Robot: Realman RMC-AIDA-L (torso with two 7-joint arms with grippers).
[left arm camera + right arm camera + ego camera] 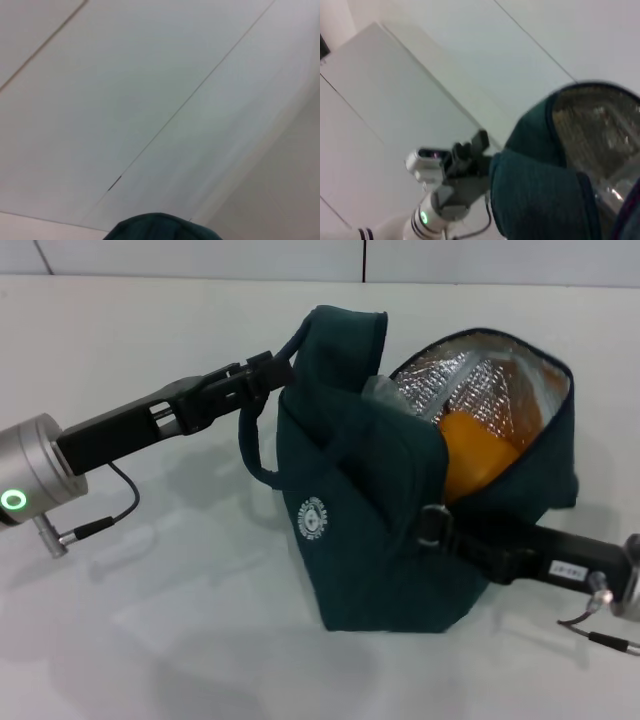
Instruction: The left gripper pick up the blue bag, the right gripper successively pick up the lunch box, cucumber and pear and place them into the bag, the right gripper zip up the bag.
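Note:
The blue bag [360, 530] stands mid-table with its mouth open, showing the foil lining [470, 365]. Inside lies the orange pear [478, 452]. A clear plastic corner of the lunch box [383, 390] peeks out beside it. The cucumber is hidden. My left gripper [268, 373] is opening around a bag handle at the bag's upper left. My right gripper [433, 525] reaches in from the right, shut on the zipper pull at the bag's front seam. The right wrist view shows the bag [535, 195] and the left gripper [470, 152] beyond it.
The white table [150, 620] runs around the bag. The left arm's cable [110, 510] hangs by its silver wrist. The handle loop [255, 455] droops on the bag's left side. The left wrist view shows only wall panels and the bag's top edge [160, 227].

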